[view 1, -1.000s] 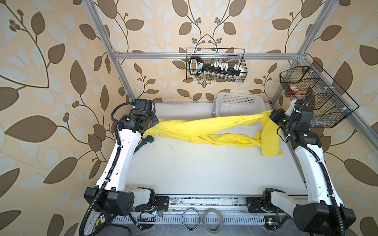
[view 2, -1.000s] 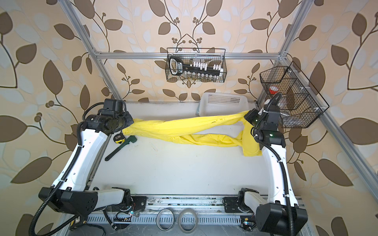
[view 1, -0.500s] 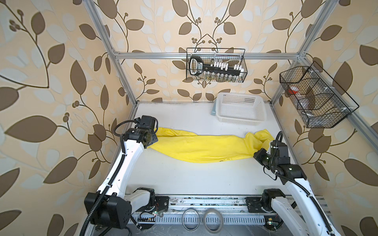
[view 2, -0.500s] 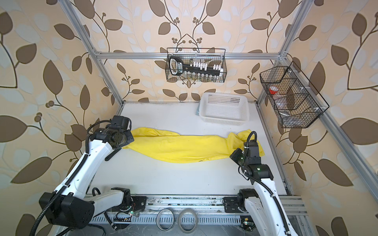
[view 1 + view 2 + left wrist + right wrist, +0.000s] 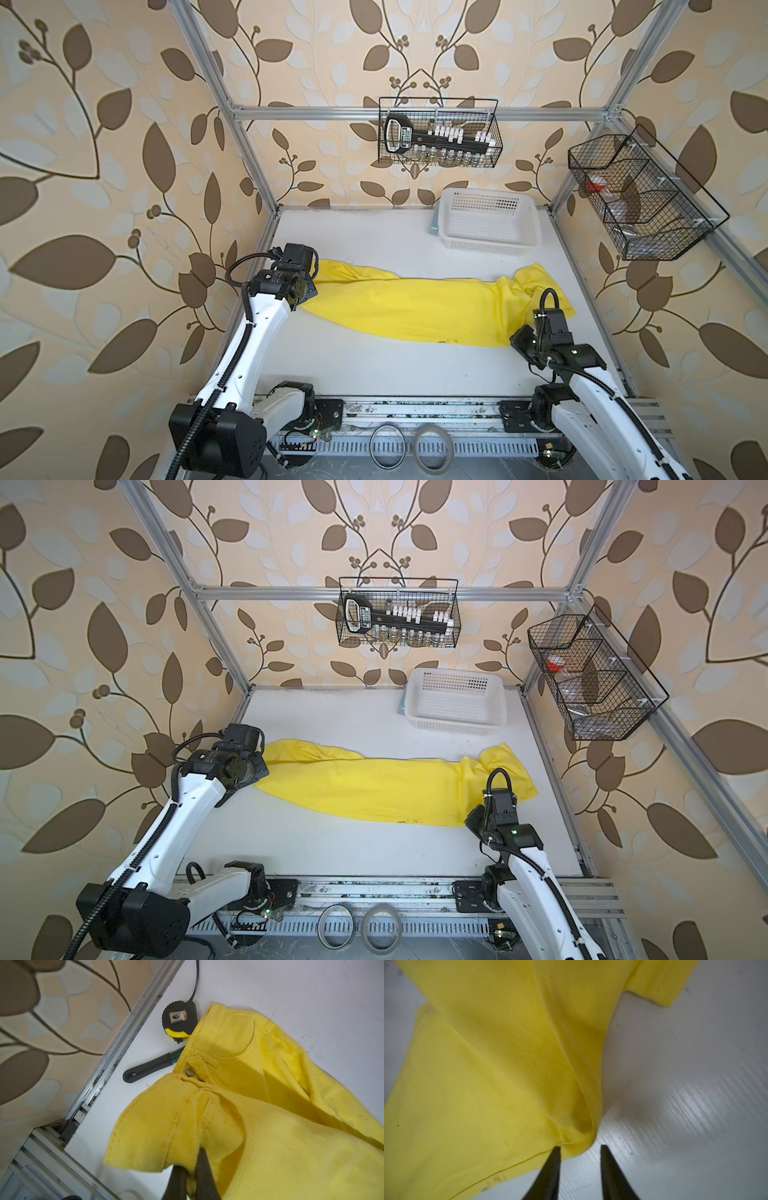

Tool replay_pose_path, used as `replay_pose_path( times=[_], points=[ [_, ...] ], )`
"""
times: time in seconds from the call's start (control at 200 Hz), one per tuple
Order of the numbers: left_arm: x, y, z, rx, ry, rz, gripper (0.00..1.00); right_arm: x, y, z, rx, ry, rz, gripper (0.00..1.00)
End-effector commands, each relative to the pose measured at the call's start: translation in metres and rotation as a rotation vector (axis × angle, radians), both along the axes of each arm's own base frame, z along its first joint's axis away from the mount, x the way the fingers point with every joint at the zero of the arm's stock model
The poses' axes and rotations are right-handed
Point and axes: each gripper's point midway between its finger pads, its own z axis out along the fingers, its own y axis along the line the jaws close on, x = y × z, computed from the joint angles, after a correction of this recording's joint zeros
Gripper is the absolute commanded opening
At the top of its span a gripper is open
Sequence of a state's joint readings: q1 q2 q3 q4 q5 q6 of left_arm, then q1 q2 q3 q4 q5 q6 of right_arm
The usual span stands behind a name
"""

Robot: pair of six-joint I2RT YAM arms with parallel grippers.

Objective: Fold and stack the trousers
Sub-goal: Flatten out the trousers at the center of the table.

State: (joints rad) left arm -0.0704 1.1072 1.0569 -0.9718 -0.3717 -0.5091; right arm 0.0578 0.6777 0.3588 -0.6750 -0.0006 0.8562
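Note:
The yellow trousers (image 5: pixel 415 307) lie in a long folded band across the middle of the table in both top views (image 5: pixel 374 787). Their waistband with its button (image 5: pixel 189 1072) is at the left end. My left gripper (image 5: pixel 190 1157) is shut on a fold of the waistband cloth, which is lifted slightly off the table. At the right end the leg cloth (image 5: pixel 488 1064) is rumpled and folded. My right gripper (image 5: pixel 581 1146) is open just at the folded corner of the leg, its jaws apart and holding nothing. From above, both sets of jaws are hidden beneath the wrists (image 5: pixel 309 286) (image 5: pixel 517 338).
A white perforated basket (image 5: pixel 486 224) stands at the back right of the table. A tape measure (image 5: pixel 179 1020) and a grey-handled tool (image 5: pixel 147 1069) lie by the left rail, partly under the waistband. Wire baskets (image 5: pixel 438 133) (image 5: pixel 640 199) hang on the frame.
Both arms have brought the stretched trousers down and forward onto the table. The right gripper has opened and let go of the leg end. The left stays shut.

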Motion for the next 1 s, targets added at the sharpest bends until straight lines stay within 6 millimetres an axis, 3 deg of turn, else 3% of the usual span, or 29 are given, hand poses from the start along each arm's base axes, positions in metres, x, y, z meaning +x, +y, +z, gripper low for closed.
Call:
replay_pose_path(
  times=[0.0,0.08,0.195,0.275,0.38,0.47,0.595,0.71,0.795,0.995],
  points=[
    [0.002,0.012,0.014,0.045,-0.044,0.042,0.0,0.016,-0.015,0.011,-0.021,-0.07,-0.054,0.54],
    [0.003,0.015,0.017,0.067,-0.045,0.046,0.0,0.02,-0.035,0.024,-0.053,-0.079,-0.096,0.64],
    [0.006,0.015,0.018,0.064,-0.053,0.043,0.0,0.023,-0.067,0.045,-0.136,-0.094,-0.17,0.66],
    [0.008,0.013,0.015,0.05,-0.053,0.042,0.0,0.03,-0.079,0.045,-0.123,-0.103,-0.219,0.67],
    [0.011,0.01,0.01,0.036,-0.052,0.039,0.0,0.051,-0.075,0.031,-0.015,-0.129,-0.202,0.68],
    [0.012,0.01,0.01,0.036,-0.052,0.035,0.0,0.071,-0.072,0.04,0.017,-0.169,-0.177,0.67],
    [0.013,0.01,0.011,0.034,-0.058,0.032,0.0,0.084,-0.081,0.056,-0.105,-0.161,-0.137,0.67],
    [0.015,0.006,0.006,0.012,-0.059,0.028,0.0,0.093,-0.073,0.048,-0.188,-0.11,-0.065,0.67],
    [0.017,0.005,0.005,0.004,-0.059,0.025,0.0,0.098,-0.078,0.045,-0.305,-0.065,-0.044,0.66],
    [0.019,0.004,0.005,0.006,-0.06,0.015,0.0,0.1,-0.091,0.033,-0.415,0.035,-0.037,0.49]
  ],
)
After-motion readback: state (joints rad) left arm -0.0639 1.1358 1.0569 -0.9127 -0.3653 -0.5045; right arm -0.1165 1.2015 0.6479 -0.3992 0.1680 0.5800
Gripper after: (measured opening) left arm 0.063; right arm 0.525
